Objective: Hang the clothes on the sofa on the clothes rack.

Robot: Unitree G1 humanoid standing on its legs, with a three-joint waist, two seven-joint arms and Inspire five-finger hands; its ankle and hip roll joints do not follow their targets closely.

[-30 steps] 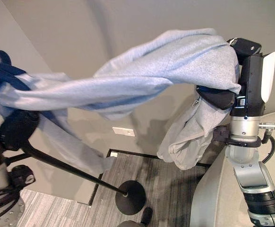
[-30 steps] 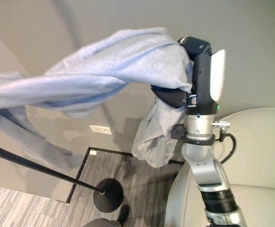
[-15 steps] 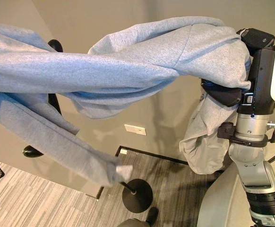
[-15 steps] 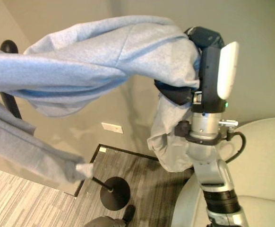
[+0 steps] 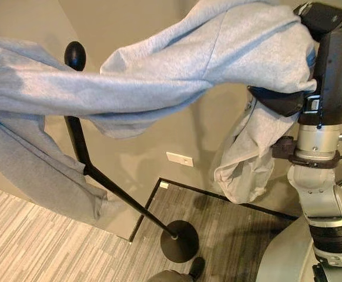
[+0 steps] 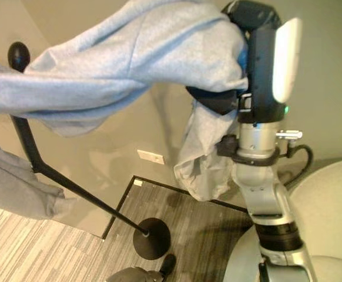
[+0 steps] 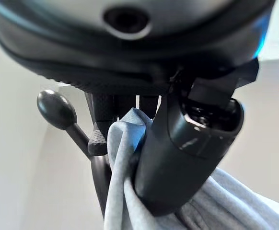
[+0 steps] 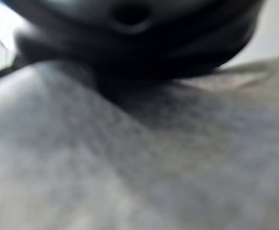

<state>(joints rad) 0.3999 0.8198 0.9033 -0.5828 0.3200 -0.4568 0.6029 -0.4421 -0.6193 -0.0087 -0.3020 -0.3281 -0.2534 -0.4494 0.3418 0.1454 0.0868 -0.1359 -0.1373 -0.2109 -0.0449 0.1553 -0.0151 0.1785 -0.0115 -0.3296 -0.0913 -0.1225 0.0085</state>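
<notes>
Both hands carry the grey garment (image 5: 177,76) aloft, left hand (image 7: 187,158) pinching it, right hand (image 6: 259,64) apparently buried in cloth; rack knob (image 5: 75,56) at 10 o'clock remains bare.

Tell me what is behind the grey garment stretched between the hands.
Behind the grey garment, the clothes rack stands: its knob, pole and round base show. The cloth covers its remaining upper part.

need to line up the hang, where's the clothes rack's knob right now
In the left eye view, the rack's black knob sits at upper left, just beyond the grey sweatshirt stretched between the left hand and right hand.
</notes>
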